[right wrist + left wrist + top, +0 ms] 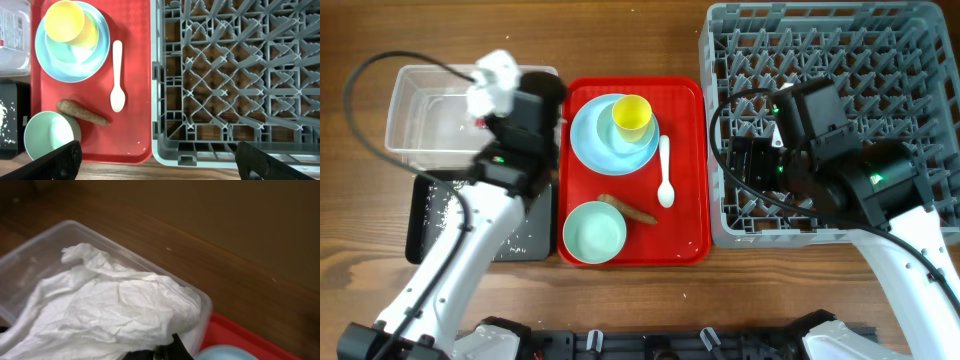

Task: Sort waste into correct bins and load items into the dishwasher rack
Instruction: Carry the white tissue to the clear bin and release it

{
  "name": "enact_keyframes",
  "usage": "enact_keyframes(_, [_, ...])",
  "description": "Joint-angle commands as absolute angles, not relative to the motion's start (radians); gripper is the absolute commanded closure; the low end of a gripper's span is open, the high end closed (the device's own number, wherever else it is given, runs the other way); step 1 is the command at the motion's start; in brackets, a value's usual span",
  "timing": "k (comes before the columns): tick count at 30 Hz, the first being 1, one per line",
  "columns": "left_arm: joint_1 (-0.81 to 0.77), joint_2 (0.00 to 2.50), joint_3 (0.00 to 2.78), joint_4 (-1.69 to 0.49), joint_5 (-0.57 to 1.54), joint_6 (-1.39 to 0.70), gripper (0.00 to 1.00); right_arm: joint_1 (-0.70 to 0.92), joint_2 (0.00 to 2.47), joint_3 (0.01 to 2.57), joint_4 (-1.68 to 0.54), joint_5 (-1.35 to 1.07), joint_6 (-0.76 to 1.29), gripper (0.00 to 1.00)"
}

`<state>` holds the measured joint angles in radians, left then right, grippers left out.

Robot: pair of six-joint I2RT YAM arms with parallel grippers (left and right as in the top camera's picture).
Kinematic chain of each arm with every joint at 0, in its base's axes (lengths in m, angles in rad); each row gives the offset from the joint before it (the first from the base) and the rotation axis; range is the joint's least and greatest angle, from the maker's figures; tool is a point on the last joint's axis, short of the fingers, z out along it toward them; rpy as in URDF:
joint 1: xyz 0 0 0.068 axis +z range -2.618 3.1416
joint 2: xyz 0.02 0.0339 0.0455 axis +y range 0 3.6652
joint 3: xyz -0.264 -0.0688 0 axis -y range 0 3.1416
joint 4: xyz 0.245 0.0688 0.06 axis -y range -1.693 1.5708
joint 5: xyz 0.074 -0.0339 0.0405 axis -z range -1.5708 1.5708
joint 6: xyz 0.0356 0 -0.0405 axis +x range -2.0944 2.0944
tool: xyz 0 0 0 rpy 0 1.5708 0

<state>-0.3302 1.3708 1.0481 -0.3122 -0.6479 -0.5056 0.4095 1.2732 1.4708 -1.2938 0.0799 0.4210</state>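
Observation:
My left gripper (503, 98) is shut on a crumpled white paper (492, 78), held above the right end of the clear tub (420, 120). In the left wrist view the paper (110, 305) fills the lower left of the frame over the tub's rim (30, 255), and only a black fingertip (177, 347) shows. My right gripper (160, 165) stands open over the front left corner of the grey dishwasher rack (880, 50), with nothing between its fingers (55, 160). On the red tray (685, 200) are a yellow cup (632, 115) on a blue plate (592, 145), a pale green bowl (594, 232) and a brown food scrap (628, 210).
A black tray (425, 215) sprinkled with white grains lies in front of the clear tub, partly under my left arm. A white spoon (666, 172) lies on the red tray's right side. The rack (240, 75) holds no dishes.

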Motion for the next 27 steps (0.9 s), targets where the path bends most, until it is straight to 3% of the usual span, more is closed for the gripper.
enact_keyframes(1, [-0.155,1.425,1.046,-0.263,-0.486,-0.501,0.96,0.408,1.274,1.485,-1.291,0.097,0.411,0.00])
enact_keyframes(6, [-0.006,1.605,1.046,-0.213,-0.263,-0.501,0.93,0.408,1.274,1.485,-1.291,0.097,0.411,0.00])
enact_keyframes(7, [0.003,1.624,1.046,-0.213,-0.246,-0.501,0.79,0.408,1.274,1.485,-1.291,0.097,0.411,0.00])
enact_keyframes(8, [0.005,1.629,1.046,-0.214,-0.243,-0.501,0.55,0.408,1.274,1.485,-1.291,0.097,0.411,0.00])
enact_keyframes(9, [0.005,1.629,1.046,-0.216,-0.242,-0.501,0.05,0.408,1.274,1.485,-1.291,0.097,0.411,0.00])
enact_keyframes(10, [0.005,1.624,1.046,-0.216,-0.228,-0.500,0.00,0.408,1.274,1.485,-1.291,0.097,0.411,0.00])
enact_keyframes(17, [0.004,1.386,1.046,-0.329,0.093,-0.479,0.00,0.408,1.274,1.485,-1.291,0.097,0.411,0.00])
enact_keyframes(23, [-0.060,1.126,1.046,-0.863,0.258,-0.555,0.00,0.408,1.274,1.485,-1.291,0.097,0.411,0.00])
enact_keyframes(26, [-0.202,1.140,1.045,-0.979,0.258,-0.593,0.01,0.408,1.274,1.485,-1.291,0.097,0.411,0.00])
enact_keyframes(27, [-0.244,1.149,1.045,-0.981,0.258,-0.593,0.08,0.408,1.274,1.485,-1.291,0.097,0.411,0.00])
